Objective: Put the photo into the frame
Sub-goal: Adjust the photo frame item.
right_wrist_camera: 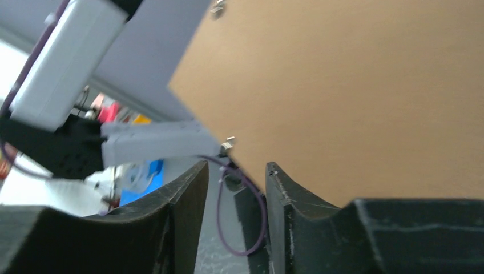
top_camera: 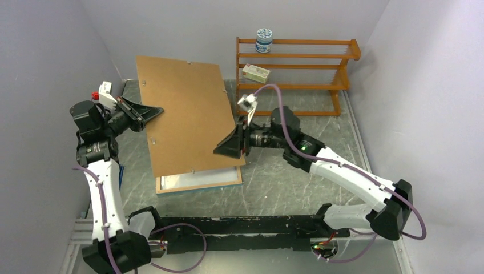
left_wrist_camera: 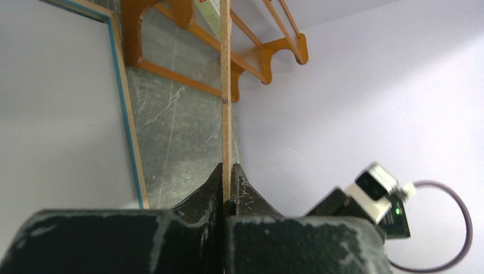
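Observation:
The brown backing board (top_camera: 188, 108) hangs tilted above the table. My left gripper (top_camera: 157, 110) is shut on its left edge; in the left wrist view the thin board (left_wrist_camera: 225, 85) stands edge-on between the closed fingers (left_wrist_camera: 226, 171). The frame (top_camera: 200, 185) lies flat underneath, showing a blue edge and wooden rim (left_wrist_camera: 126, 114). Its inside is white; I cannot tell if that is the photo's back. My right gripper (top_camera: 220, 151) sits at the board's lower right edge, open (right_wrist_camera: 235, 165), with the board (right_wrist_camera: 354, 85) just past its right finger.
An orange-brown wooden shelf rack (top_camera: 297, 68) stands at the back right, with a jar (top_camera: 263, 40) on top and a small box (top_camera: 255, 72) on a lower shelf. Grey walls close in on the left, back and right.

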Controlling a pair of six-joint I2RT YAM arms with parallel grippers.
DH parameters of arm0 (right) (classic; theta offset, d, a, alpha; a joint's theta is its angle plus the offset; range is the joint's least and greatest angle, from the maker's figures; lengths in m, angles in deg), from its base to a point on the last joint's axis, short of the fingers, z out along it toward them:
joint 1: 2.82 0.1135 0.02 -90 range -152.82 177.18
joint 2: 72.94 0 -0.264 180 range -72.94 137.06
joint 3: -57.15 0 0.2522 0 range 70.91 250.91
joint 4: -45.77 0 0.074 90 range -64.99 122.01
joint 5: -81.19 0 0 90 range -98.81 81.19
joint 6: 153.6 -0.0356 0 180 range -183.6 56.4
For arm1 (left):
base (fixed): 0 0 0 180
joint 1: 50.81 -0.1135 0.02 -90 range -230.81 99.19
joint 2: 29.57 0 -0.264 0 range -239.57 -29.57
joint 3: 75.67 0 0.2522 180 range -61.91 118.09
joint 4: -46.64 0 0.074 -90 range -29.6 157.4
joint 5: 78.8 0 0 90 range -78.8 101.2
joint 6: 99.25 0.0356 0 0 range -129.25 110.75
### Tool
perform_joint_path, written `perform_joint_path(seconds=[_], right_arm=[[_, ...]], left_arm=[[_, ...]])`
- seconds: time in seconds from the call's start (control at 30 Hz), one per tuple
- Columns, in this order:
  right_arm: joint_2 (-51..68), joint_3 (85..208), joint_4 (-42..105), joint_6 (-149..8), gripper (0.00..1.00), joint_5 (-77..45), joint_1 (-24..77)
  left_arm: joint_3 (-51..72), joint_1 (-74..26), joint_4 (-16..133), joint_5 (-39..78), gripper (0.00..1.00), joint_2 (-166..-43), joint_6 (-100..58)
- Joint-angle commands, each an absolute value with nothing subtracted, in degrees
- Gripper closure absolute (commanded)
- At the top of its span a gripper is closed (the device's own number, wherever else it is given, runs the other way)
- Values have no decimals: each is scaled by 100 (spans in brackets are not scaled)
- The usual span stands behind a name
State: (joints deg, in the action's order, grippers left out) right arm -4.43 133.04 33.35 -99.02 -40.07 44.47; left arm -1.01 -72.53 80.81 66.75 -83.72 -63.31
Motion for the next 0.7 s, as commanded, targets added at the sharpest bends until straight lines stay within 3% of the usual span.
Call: perform_joint_path(seconds=[0.0,0.1,0.3,0.67], right_arm=[[-226,13803,3671,-9350,59,-4537,5040],[-21,14013,3541,-9107,65,-4636,5393],[538,14560,2896,-8774,69,-4377,5876],[1751,15724,1823,-8671,69,-3379,6386]], left_arm=[[-323,-7324,6767,6857,97,-8569,-7084],[-496,-7339,6200,6974,97,-8771,-7393],[-799,-7340,5132,7203,97,-9048,-7941],[-855,-7340,5048,7412,98,-9065,-7984]])
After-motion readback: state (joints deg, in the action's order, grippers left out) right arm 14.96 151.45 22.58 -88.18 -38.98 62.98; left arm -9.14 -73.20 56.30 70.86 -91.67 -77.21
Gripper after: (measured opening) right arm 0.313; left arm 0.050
